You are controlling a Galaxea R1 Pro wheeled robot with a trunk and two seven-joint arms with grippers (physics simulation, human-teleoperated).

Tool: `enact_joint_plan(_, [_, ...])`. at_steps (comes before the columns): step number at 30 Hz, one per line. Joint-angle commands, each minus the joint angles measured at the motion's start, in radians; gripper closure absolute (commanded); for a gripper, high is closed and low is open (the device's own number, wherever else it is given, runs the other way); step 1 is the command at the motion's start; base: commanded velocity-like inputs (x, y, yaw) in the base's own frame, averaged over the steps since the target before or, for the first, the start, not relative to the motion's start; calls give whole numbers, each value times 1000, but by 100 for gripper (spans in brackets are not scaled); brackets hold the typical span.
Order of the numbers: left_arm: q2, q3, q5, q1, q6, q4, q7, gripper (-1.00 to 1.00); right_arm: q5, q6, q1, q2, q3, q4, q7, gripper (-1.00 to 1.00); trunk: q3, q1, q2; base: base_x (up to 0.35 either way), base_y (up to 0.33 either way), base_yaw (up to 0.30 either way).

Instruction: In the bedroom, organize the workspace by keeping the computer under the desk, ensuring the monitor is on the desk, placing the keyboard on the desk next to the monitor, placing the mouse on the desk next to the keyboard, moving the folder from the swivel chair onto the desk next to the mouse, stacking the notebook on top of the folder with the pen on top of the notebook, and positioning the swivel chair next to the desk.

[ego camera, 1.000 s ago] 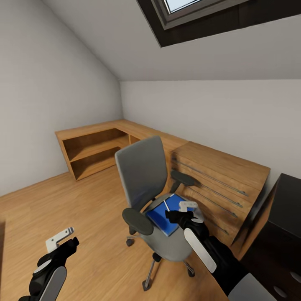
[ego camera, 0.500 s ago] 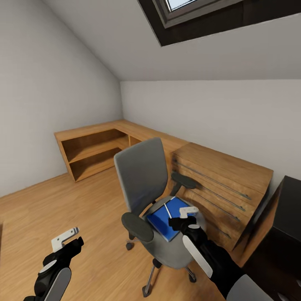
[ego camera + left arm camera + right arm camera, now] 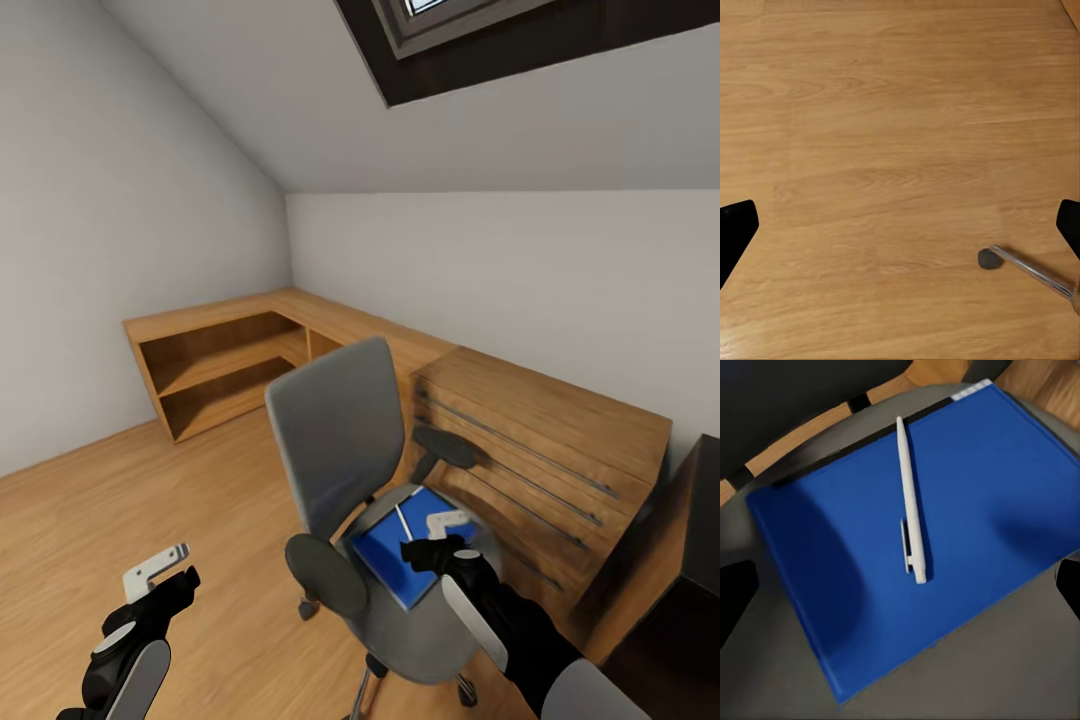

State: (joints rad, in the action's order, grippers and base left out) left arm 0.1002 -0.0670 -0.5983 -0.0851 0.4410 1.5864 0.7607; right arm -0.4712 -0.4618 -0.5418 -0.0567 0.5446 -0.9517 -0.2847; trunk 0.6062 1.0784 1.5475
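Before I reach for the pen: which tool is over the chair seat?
The right tool, above the folder and pen; the left tool hangs over floor.

pen (image 3: 909,502) on folder (image 3: 915,540), folder on swivel chair (image 3: 345,440) seat, drawer chest (image 3: 540,440) behind chair

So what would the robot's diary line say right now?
right gripper: open, above folder | pen: on folder | folder: on chair | left gripper: open, over floor

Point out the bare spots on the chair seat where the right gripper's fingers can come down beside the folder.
Grey seat lies bare along the folder's near edge and beside its corner. The folder's middle is taken by the pen. The right gripper hovers over the folder.
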Motion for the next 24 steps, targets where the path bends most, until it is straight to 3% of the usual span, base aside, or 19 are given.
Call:
enact_joint_plan(1, [1, -2, -6, -1, 3, 1, 7, -100, -8, 0, -1, -1, 5, 0, -7, -100, 1, 0, 1, 220, 53, 0])
enact_joint_plan(20, [1, -2, -6, -1, 2, 3, 6, -100, 9, 43, -4, 9, 6, 118, 58, -100, 1, 0, 1, 156, 12, 0])
enact_joint_plan(23, [1, 0, -6, -1, 1, 6, 8, -100, 15, 75, -8, 16, 6, 163, 62, -100, 1, 0, 1, 42, 0, 0])
enact_joint_plan(24, [1, 3, -9, -1, 1, 13, 8, -100, 28, 117, -34, 34, 6, 263, 123, -100, 1, 0, 1, 3, 0, 0])
